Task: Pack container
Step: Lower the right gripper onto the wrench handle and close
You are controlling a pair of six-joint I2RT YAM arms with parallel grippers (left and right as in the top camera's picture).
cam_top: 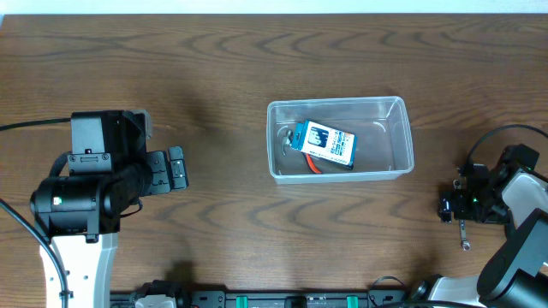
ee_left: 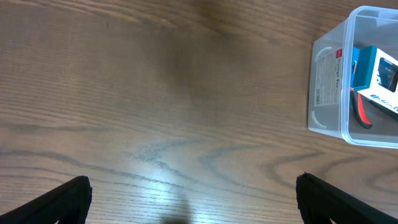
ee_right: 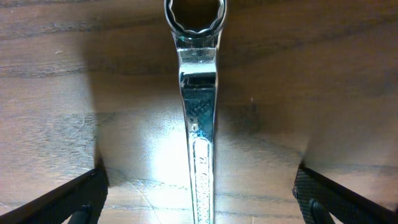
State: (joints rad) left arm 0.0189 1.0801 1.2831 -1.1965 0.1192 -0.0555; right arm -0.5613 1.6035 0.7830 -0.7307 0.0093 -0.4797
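Observation:
The clear container stands mid-table and holds a blue box and red-handled pliers. The left wrist view shows the container at upper right, with the blue box and a red handle inside. My left gripper is open over bare wood, well left of the container, its fingertips far apart. A silver wrench lies flat on the table, ring end away from the camera. My right gripper is open and straddles the wrench shaft without touching it. Overhead, the wrench sticks out below my right gripper.
The wooden table fills the view. Black cables run near the left arm base, and fixtures line the front edge.

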